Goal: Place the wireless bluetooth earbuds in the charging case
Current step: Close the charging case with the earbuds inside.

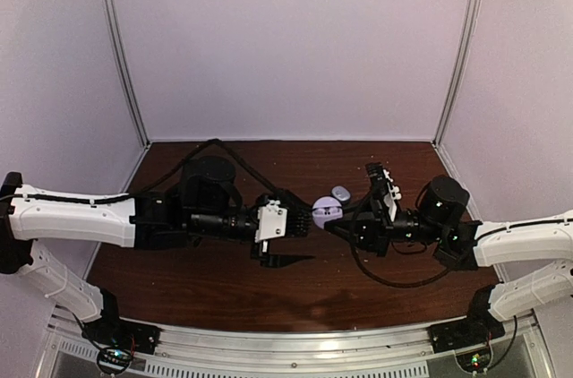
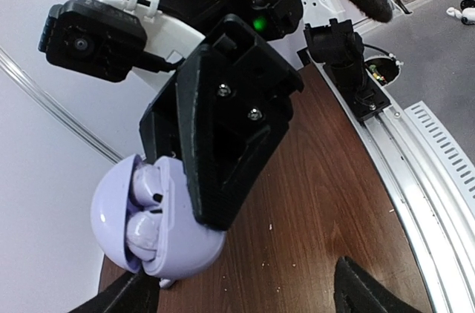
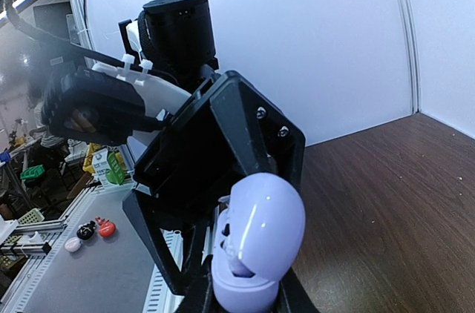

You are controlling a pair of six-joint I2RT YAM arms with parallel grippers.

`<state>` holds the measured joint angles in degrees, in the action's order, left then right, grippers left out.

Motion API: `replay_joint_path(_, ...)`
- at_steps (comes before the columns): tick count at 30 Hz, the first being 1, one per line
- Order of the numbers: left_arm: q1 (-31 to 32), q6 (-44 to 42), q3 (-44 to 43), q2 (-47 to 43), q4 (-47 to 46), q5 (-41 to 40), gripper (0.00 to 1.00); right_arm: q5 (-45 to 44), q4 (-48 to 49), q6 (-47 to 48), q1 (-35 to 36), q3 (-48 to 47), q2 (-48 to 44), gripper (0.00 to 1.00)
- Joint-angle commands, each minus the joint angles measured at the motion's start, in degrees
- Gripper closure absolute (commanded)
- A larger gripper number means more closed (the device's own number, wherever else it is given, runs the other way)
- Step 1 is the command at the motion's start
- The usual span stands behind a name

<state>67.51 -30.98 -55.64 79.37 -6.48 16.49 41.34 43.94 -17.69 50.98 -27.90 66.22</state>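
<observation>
charging case (image 1: 326, 210): round and lavender, lid swung open, about the middle of the table (image 1: 224, 293), between the two arms; whether it touches the wood I cannot tell
earbuds (image 2: 145, 188): two pale ones, side by side inside the open case, seen from the left wrist
right tool (image 3: 243, 300): clamped tight on the lower half of the case, one black finger on each side, holding it with the lid standing up
left tool (image 2: 249, 291): spread wide with nothing in it, its two black fingertips far apart, pointing at the case from the left edge's side and just short of it
arms: both reach in from the near corners and meet tip to tip over the middle of the table
second piece (image 1: 340, 193): small, rounded, lavender-grey, just beyond the case toward the far edge; too small to tell what it is
table: dark brown wood, with a few pale crumbs near the case in the left wrist view
</observation>
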Motion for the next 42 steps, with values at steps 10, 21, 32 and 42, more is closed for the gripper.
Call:
replay_joint_path(10, 1.0, -4.0, -5.1, 2.5, -5.3, -5.3, 0.14, 3.5, -1.7, -1.5, 0.1, -0.3, -0.5, 1.00)
replay_joint_path(21, 2.1, -7.6, -5.9, 2.2, -2.6, -1.6, 0.27, 2.8, -1.8, -2.3, 0.2, -0.6, -0.4, 1.00)
replay_joint_path(32, 2.2, -6.0, -5.6, 3.2, -3.9, -5.4, 0.13, 3.6, -1.6, -1.6, 0.2, -0.5, -1.0, 1.00)
replay_joint_path(42, 2.3, -7.6, -7.1, 4.0, -0.5, -2.5, 0.23, 3.5, -1.7, -1.5, 0.3, -0.6, -1.1, 1.00)
